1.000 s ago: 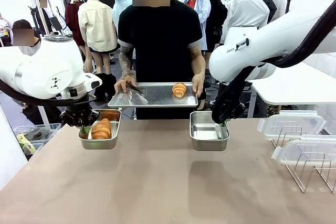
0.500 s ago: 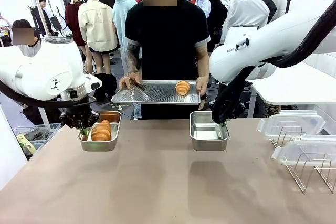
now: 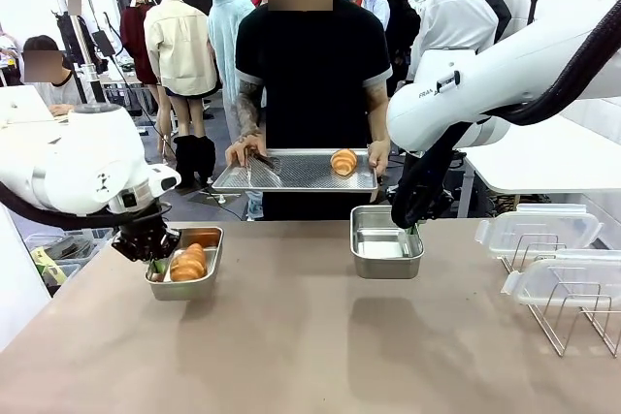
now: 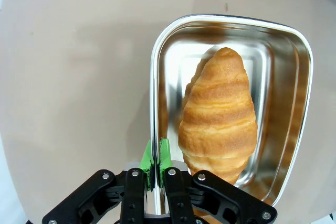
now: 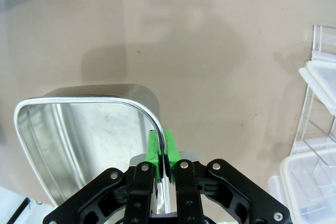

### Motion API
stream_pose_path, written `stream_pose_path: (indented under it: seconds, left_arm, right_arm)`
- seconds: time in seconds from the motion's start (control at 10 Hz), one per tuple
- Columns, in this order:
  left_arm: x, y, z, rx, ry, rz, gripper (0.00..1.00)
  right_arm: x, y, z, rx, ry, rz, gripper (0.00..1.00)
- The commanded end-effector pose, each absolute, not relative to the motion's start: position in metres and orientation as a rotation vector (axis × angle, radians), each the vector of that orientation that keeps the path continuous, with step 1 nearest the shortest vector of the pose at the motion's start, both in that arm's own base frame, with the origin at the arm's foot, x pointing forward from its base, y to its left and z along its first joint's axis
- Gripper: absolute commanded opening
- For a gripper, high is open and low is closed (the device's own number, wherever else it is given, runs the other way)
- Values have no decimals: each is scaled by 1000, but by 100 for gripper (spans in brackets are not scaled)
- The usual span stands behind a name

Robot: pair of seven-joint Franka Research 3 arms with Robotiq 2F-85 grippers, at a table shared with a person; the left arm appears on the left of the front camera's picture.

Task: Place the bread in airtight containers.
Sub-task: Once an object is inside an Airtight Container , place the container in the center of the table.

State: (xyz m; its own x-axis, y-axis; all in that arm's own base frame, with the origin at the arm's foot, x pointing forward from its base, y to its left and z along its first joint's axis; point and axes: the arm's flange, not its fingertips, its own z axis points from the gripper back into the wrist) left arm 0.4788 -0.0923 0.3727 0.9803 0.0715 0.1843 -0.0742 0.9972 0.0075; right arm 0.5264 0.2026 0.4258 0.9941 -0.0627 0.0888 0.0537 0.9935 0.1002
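Observation:
One steel airtight container (image 3: pixel 206 261) sits at the table's left with a golden ridged bread roll (image 3: pixel 187 262) in it. My left gripper (image 3: pixel 153 264) is shut on its rim. In the left wrist view the green pads (image 4: pixel 164 157) pinch the container wall (image 4: pixel 294 77) beside the roll (image 4: pixel 218 114). A second airtight container (image 3: pixel 386 242) stands empty at centre right, and my right gripper (image 3: pixel 415 228) is shut on its far right rim; its green pads (image 5: pixel 169 148) clamp that container's edge (image 5: pixel 79 140). Another roll (image 3: pixel 343 161) lies on a flat tray (image 3: pixel 296 172) held by the person.
The person stands at the far edge, both hands on the tray, with tongs (image 3: pixel 262 162) lying on it. Two clear plastic lids (image 3: pixel 539 228) (image 3: pixel 568 278) rest on a wire rack (image 3: pixel 572 322) at the right. Bare tabletop lies in front of both containers.
My left gripper has lowered its container with the roll a little toward the table. The person's tray has shifted slightly right and up. The right arm has not moved.

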Motion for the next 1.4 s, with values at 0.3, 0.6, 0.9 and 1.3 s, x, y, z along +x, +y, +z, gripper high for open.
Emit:
stream_pose_path:
  seconds: [0.3, 0.6, 0.9, 1.3]
  left_arm:
    - [491, -76, 337, 21, -188, 12, 0]
    - [480, -77, 346, 13, -214, -24, 40]
    - [472, -76, 362, 4, -251, -54, 100]
    - [452, -60, 413, 70, -283, -130, 100]
  right_arm:
    - [529, 204, 427, 100, -96, -50, 0]
    - [529, 204, 427, 100, -96, -50, 0]
    - [529, 204, 427, 100, -96, -50, 0]
    - [529, 204, 427, 100, -96, -50, 0]
